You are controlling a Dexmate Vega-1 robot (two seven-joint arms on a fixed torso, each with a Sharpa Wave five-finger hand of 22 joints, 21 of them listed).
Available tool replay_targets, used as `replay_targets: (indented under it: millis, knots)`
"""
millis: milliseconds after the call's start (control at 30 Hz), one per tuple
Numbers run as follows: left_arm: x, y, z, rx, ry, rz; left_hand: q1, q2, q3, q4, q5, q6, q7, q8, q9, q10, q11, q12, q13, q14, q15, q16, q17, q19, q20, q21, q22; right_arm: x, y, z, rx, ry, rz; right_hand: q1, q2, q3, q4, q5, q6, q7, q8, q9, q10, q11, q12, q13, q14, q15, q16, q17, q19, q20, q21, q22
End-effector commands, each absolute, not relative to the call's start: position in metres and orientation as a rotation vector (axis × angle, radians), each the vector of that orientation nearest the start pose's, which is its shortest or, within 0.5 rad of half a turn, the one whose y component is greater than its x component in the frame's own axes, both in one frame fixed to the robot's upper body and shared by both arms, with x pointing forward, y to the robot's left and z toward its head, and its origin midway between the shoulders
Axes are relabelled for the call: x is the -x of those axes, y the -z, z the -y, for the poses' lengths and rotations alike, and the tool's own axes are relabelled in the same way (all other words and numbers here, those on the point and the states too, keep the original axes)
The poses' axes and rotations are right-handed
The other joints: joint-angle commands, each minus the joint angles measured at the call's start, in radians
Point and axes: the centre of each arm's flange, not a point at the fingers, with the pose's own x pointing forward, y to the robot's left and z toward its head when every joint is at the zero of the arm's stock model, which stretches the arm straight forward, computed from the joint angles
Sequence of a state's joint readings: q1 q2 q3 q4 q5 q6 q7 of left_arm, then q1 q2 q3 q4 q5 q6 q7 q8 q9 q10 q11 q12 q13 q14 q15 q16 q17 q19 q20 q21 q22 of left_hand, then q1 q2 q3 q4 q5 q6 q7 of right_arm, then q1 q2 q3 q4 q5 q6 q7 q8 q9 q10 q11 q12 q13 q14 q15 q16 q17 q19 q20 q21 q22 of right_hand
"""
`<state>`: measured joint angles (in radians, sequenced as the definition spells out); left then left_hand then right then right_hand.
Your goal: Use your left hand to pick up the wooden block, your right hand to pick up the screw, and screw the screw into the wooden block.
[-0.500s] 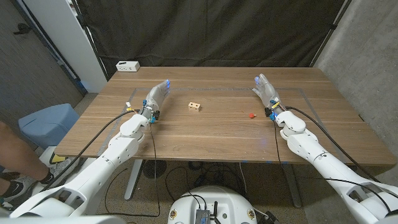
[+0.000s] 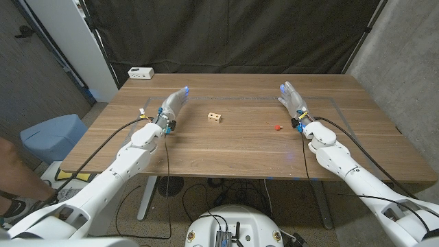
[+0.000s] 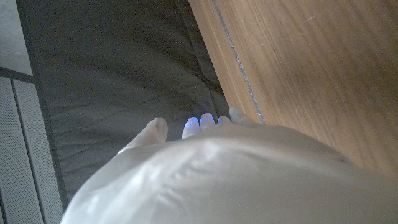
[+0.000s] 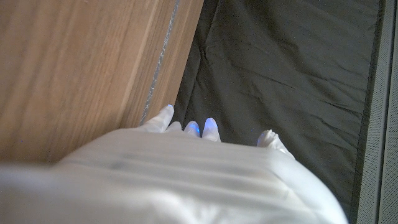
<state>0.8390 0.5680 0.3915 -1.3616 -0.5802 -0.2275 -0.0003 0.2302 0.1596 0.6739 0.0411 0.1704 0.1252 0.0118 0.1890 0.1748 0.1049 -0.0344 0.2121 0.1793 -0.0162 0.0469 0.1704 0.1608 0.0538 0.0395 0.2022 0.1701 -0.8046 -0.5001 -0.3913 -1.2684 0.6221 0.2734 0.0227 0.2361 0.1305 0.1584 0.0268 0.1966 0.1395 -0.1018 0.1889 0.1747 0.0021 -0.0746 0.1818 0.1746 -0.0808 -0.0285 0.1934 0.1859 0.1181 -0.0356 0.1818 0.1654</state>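
Overhead first, from the head view: the wooden block [image 2: 215, 117] sits on the wooden surface [image 2: 226, 147] near the middle, well apart from both hands. Red screw [image 2: 276, 126] lies to the block's right, near the right hand [image 2: 292, 101] but not touching it. Left hand [image 2: 173, 104] is over the surface on the block's left side, fingers extended and apart, holding nothing. Right hand likewise spread and empty, fingers reaching toward the far edge. Cables run along both white arms. A white box [image 2: 140, 73] rests at the far left corner of the surface (it looks like a power strip, though too small to be sure). Black curtain [image 2: 233, 34] hangs behind. A blue bin [image 2: 51, 135] stands on the floor to the left, and part of a person's leg [image 2: 17, 175] shows at the picture's left edge.

Left wrist view: back of the left hand [image 3: 205, 180], blurred and close, fingertips [image 3: 200, 122] lit blue, held slightly apart beside the surface's edge [image 3: 236, 62].

Right wrist view: back of the right hand [image 4: 180, 177], fingertips [image 4: 210, 127] also blue, spread, nothing between them; wood grain and the curtain [image 4: 292, 68] beyond.
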Motion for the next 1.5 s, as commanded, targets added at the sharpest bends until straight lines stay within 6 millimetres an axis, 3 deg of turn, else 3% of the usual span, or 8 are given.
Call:
replay_targets:
  millis: [33, 333, 433, 567, 867, 1200, 1500]
  knots:
    - [-0.639, -0.002, -0.284, -0.224, 0.191, 0.577, 0.013, -0.005, -0.002, -0.009, 0.004, 0.008, -0.017, -0.002, 0.002, 0.007, -0.015, -0.001, 0.004, -0.006, 0.011, 0.0, 0.003, -0.006, 0.006, -0.007, 0.003, -0.665, 0.015, 0.293, 0.009, -0.194, 0.57, 0.01, 0.003, 0.012, 0.001, 0.004, 0.005, 0.0, 0.001, 0.005, 0.0, -0.008, 0.005, 0.005, -0.007, -0.002, 0.003, 0.003, 0.012, -0.003, 0.007, 0.002]
    - [-0.632, -0.016, -0.285, -0.349, 0.162, 0.572, 0.041, -0.011, 0.003, -0.051, 0.012, 0.02, -0.05, -0.001, 0.001, 0.023, -0.039, -0.001, 0.003, -0.015, 0.008, 0.002, 0.004, -0.016, 0.013, -0.012, 0.001, -0.673, 0.008, 0.293, 0.017, -0.191, 0.571, 0.01, 0.004, 0.014, -0.001, 0.003, 0.005, 0.0, 0.001, 0.005, 0.002, -0.007, 0.005, 0.005, -0.005, -0.004, 0.003, 0.003, 0.012, -0.003, 0.007, 0.002]
    - [-0.63, -0.021, -0.286, -0.399, 0.156, 0.575, 0.065, -0.019, 0.009, -0.084, 0.017, 0.029, -0.063, 0.003, 0.001, 0.036, -0.051, 0.001, 0.003, -0.016, 0.004, 0.004, 0.004, -0.018, 0.011, -0.014, 0.0, -0.675, 0.007, 0.292, 0.021, -0.188, 0.575, 0.01, 0.005, 0.015, -0.001, 0.003, 0.006, 0.0, 0.0, 0.005, 0.002, -0.008, 0.005, 0.005, -0.005, -0.004, 0.003, 0.003, 0.013, -0.004, 0.007, 0.002]
    - [-0.627, -0.027, -0.289, -0.46, 0.152, 0.577, 0.108, -0.048, 0.01, -0.15, 0.021, 0.033, -0.076, 0.006, 0.001, 0.045, -0.06, -0.001, 0.004, -0.017, -0.003, 0.006, 0.005, -0.025, 0.022, -0.016, 0.0, -0.677, 0.007, 0.29, 0.021, -0.188, 0.577, 0.011, 0.005, 0.017, -0.002, 0.003, 0.006, 0.001, 0.0, 0.005, 0.001, -0.009, 0.005, 0.005, -0.006, -0.003, 0.003, 0.003, 0.013, -0.004, 0.007, 0.002]
    - [-0.62, -0.043, -0.287, -0.621, 0.166, 0.581, 0.163, -0.088, 0.0, -0.215, 0.021, 0.065, -0.106, 0.018, 0.002, 0.073, -0.088, 0.002, 0.005, -0.013, -0.016, 0.009, 0.007, -0.035, 0.032, -0.015, 0.002, -0.671, 0.008, 0.289, 0.016, -0.176, 0.604, 0.011, 0.005, 0.019, -0.003, 0.003, 0.007, 0.002, 0.0, 0.005, 0.001, -0.009, 0.005, 0.005, -0.008, -0.006, 0.002, 0.003, 0.013, -0.005, 0.007, 0.002]
    - [-0.611, -0.063, -0.279, -0.817, 0.161, 0.593, 0.235, -0.134, -0.024, -0.226, 0.014, 0.146, -0.144, 0.036, 0.002, 0.157, -0.113, 0.02, 0.007, 0.021, -0.037, 0.017, 0.008, -0.041, 0.067, -0.013, 0.004, -0.661, 0.015, 0.293, 0.009, -0.158, 0.622, 0.012, 0.004, 0.023, -0.006, 0.002, 0.008, 0.014, 0.0, 0.005, 0.013, -0.025, 0.008, 0.005, -0.005, -0.02, 0.003, 0.003, 0.014, -0.019, 0.007, 0.002]
    - [-0.605, -0.086, -0.268, -1.021, 0.155, 0.604, 0.283, -0.182, -0.042, -0.23, 0.005, 0.18, -0.168, 0.039, 0.002, 0.191, -0.134, 0.021, 0.009, 0.032, -0.053, 0.017, 0.009, -0.053, 0.069, -0.014, 0.005, -0.655, 0.019, 0.298, 0.008, -0.144, 0.621, 0.011, 0.004, 0.024, -0.006, 0.002, 0.006, 0.014, -0.001, 0.005, 0.012, -0.023, 0.007, 0.004, -0.005, -0.02, 0.003, 0.003, 0.013, -0.019, 0.006, 0.002]
